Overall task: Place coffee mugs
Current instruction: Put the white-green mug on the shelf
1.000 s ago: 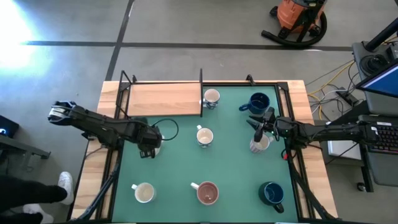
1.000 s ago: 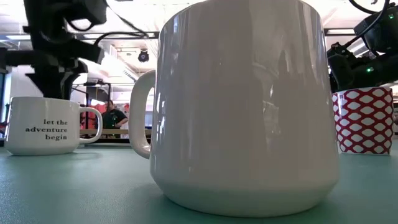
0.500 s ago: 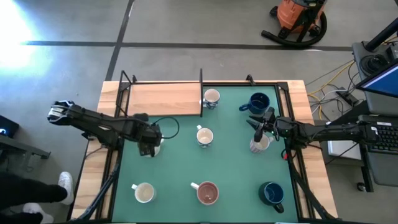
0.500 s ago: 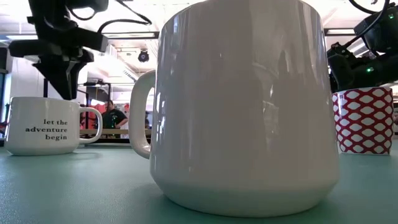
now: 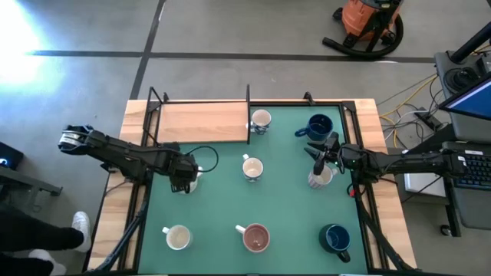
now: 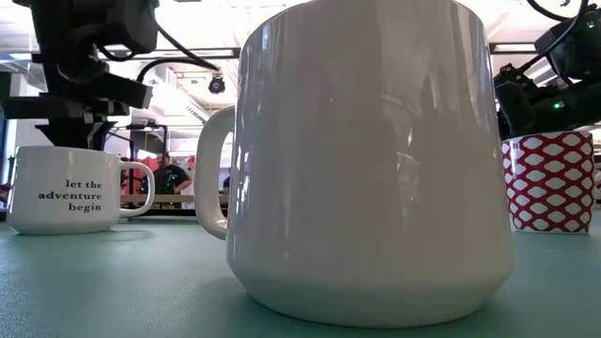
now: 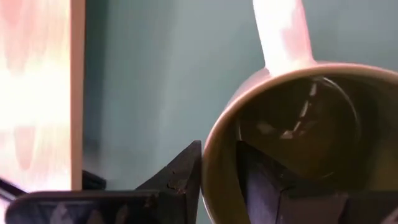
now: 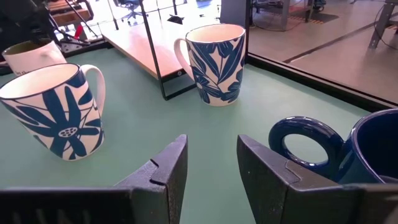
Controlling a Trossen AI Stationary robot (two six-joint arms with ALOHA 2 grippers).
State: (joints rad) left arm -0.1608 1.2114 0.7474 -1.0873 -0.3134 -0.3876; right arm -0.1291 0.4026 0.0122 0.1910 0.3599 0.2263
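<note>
The left claw [image 7: 214, 180] straddles the rim of a cream mug with an olive inside [image 7: 298, 130]: one finger stands outside the wall, the other inside the cup, and the jaws are partly closed around that wall. Whether they press firmly on it or only sit beside it, I cannot tell. Seen from above, this claw [image 5: 182, 182] and its mug are near the left edge of the green table mat [image 5: 284, 203], just in front of the wooden board [image 5: 201, 122] that fills the back left corner. In the level view the mug, lettered on its side [image 6: 68, 190], sits flat on the mat.

Other mugs stand well apart across the mat: a flowered one [image 5: 252, 168] in the middle, another [image 5: 261, 120] by the board's end, a navy one [image 5: 318, 126] at the back right, a white one [image 5: 177, 238], a pinkish one [image 5: 255, 238] and a second navy one [image 5: 334, 238] along the front edge.

The right claw [image 5: 319, 162] hovers partly open and empty near the right edge, over a red-patterned mug [image 6: 550, 180].

The risk lies in the one-wall grip. If the hold is light, a lift could let the mug swing, slip and knock the mat, or tip toward the board's metal frame [image 5: 248, 113].
</note>
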